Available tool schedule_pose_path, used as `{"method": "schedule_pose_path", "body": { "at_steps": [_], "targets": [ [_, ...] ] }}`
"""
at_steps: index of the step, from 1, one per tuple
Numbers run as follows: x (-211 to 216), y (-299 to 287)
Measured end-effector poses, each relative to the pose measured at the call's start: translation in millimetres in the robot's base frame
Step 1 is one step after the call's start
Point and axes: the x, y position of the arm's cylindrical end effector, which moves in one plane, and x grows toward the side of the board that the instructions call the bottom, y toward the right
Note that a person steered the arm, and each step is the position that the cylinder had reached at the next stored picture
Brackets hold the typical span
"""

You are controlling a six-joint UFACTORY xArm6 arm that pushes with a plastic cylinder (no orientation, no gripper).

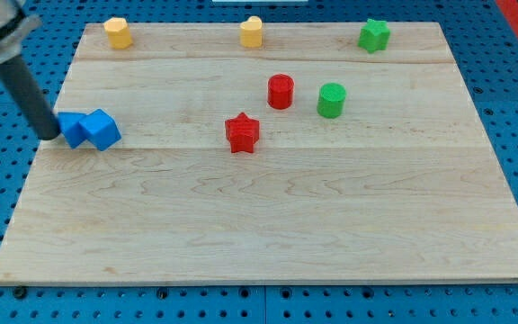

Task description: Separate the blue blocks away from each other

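Two blue blocks sit side by side and touching near the board's left edge: the left blue block (74, 129) and the right blue cube (102, 129). My tip (51, 136) stands at the left side of the left blue block, touching it or nearly so. The dark rod slants up toward the view's top left.
A red star (242, 133) lies mid-board, a red cylinder (281, 91) and a green cylinder (332, 99) to its upper right. Along the top edge stand two yellow blocks (117, 32) (252, 31) and a green star (374, 35). The wooden board (268, 234) ends just left of the tip.
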Motion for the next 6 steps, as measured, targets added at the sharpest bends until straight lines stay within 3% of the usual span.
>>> {"method": "schedule_pose_path", "body": {
  "at_steps": [1, 2, 4, 6],
  "targets": [
    [4, 45],
    [4, 45],
    [47, 101],
    [38, 104]
  ]
}}
